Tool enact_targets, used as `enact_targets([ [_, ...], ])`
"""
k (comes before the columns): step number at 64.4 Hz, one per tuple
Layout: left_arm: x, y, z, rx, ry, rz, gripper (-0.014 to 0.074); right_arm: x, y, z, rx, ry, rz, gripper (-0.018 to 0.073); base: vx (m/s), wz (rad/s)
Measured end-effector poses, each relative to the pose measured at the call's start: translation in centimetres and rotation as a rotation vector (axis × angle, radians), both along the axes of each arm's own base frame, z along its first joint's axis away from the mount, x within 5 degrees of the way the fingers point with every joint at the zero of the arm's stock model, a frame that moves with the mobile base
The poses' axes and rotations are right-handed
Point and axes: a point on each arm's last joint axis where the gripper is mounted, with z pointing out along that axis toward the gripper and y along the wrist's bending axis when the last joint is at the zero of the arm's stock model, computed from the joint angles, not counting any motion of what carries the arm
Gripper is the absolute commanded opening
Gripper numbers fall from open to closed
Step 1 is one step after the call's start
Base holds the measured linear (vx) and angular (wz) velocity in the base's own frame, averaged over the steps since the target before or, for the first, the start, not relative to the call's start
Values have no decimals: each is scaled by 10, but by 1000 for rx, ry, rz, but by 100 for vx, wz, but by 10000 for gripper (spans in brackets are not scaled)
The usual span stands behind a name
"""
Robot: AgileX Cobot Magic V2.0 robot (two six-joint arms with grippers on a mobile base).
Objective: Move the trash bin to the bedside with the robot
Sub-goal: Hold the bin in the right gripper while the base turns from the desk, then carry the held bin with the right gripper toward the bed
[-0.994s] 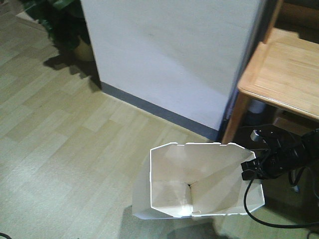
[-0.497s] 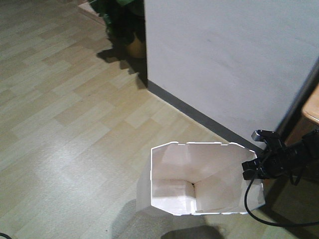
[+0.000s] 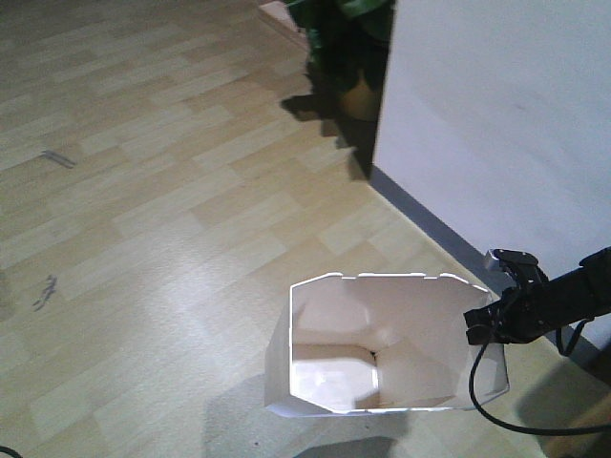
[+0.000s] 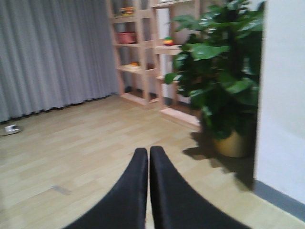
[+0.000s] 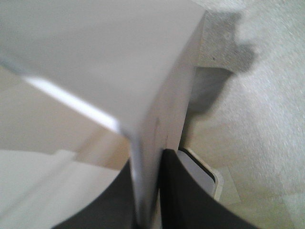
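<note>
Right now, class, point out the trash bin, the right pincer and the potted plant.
trash bin (image 3: pixel 410 305): front-facing view, inner back wall.
right pincer (image 3: pixel 480 325): front-facing view, fingertips at the rim.
potted plant (image 4: pixel 218 81): left wrist view, foliage.

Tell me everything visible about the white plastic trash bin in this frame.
The white thin-walled plastic trash bin is rectangular with cut corners, small notches along its rim, and a cream, empty inside. It stands upright on the pale wood-look floor near a white wall. The black right gripper pinches its rim wall.
</note>
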Motion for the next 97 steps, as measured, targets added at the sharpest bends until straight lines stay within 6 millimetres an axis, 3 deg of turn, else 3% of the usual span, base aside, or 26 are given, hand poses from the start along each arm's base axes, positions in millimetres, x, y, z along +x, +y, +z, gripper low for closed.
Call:
enact_targets([
  [56, 0, 0, 0, 0, 0, 0, -6, 0, 1, 0, 9, 2, 2, -5, 12, 54],
  [97, 0, 0, 0, 0, 0, 0, -6, 0, 1, 1, 13, 2, 3, -5, 12, 13],
])
